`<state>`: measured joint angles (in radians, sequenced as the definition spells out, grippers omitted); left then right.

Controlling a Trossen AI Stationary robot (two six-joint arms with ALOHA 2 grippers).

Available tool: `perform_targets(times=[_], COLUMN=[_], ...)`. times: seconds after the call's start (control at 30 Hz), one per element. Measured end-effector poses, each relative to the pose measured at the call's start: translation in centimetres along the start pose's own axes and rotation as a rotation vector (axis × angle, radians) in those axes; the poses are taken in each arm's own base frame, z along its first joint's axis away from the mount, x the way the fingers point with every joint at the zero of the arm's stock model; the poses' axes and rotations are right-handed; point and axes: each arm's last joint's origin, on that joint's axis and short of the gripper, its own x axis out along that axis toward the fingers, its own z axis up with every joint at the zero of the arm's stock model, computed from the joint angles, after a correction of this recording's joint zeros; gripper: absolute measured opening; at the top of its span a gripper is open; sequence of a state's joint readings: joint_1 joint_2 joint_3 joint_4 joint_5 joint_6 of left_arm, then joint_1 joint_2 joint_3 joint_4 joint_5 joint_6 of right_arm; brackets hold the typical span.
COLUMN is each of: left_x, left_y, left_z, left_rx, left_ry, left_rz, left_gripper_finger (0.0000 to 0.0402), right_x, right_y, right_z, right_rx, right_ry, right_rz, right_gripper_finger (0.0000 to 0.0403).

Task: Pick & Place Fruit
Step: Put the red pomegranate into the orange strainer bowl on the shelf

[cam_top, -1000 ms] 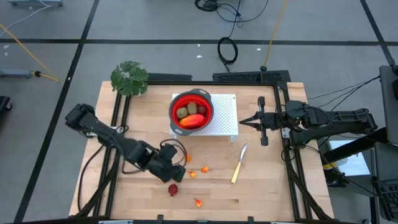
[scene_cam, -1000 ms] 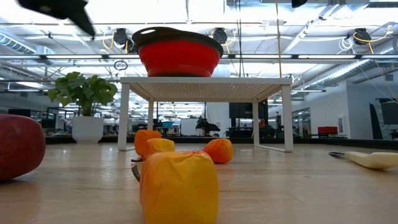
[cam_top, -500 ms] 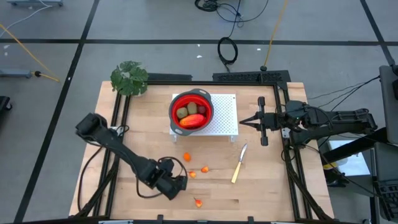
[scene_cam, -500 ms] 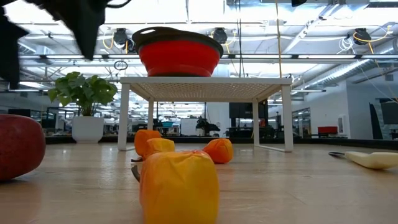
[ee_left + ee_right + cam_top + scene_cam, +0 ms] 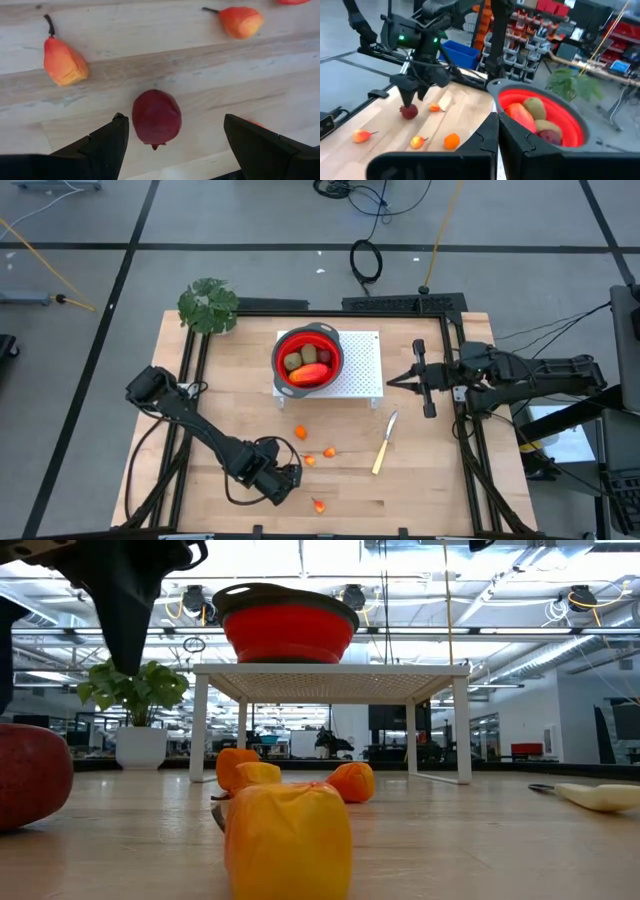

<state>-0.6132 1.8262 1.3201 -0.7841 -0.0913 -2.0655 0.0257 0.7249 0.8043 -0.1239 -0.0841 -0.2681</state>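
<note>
Moved: left gripper has been brought down over the dark red fruit | Tool: fingers spread wide, nothing held | Place: well in front of the red bowl | Handling: judged light, smooth, rounded; best taken across its widest middle | Right gripper: closed, parked beside the bowl

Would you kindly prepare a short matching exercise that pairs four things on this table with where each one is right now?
Things
1. dark red fruit
2. knife
3. red bowl
4. right gripper

Places
A. on the white perforated stand
B. lying on the bare wood, beside the small orange fruits
C. shut, waiting beside the stand
D. below the open fingers of the left gripper

Pairs: 1-D, 2-B, 3-A, 4-C
</note>
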Motion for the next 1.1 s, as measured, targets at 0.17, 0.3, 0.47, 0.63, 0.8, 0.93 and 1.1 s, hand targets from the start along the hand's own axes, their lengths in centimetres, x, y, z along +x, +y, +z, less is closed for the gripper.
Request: perform_targets(times=[0.17, 0.3, 0.47, 0.63, 0.8, 0.93, 1.1], left_x=[0.0, 0.0, 0.0, 0.0, 0.0, 0.0, 0.2], left_y=[0.0, 0.0, 0.0, 0.0, -0.1, -0.1, -0.3], left_z=[0.0, 0.0, 0.0, 0.1, 0.2, 0.2, 0.5], left_rx=[0.003, 0.004, 0.003, 0.001, -0.002, -0.016, -0.032], left_ry=[-0.005, -0.012, -0.013, -0.016, -0.037, -0.039, -0.040], left_rz=[-0.003, -0.006, -0.006, -0.008, -0.019, -0.020, -0.015], left_gripper_finger=[0.0326, 0.0326, 0.0326, 0.0326, 0.0326, 0.0326, 0.0326], right_x=[-0.5, -1.2, -2.4, -3.9, -5.0, -5.7, -6.4], right_y=[0.1, 0.4, 0.6, 0.8, 1.0, 1.5, 1.9], right_z=[-0.4, -0.3, -0.3, -0.5, -1.1, -2.4, -3.9], right_rx=[0.027, 0.031, 0.051, 0.060, 0.071, 0.074, 0.110], right_ry=[0.040, 0.023, 0.025, 0.033, -0.013, -0.046, -0.087], right_rz=[0.012, 0.087, 0.113, 0.115, 0.103, 0.095, 0.086], right_gripper_finger=[0.0000, 0.0000, 0.0000, 0.0000, 0.0000, 0.0000, 0.0000])
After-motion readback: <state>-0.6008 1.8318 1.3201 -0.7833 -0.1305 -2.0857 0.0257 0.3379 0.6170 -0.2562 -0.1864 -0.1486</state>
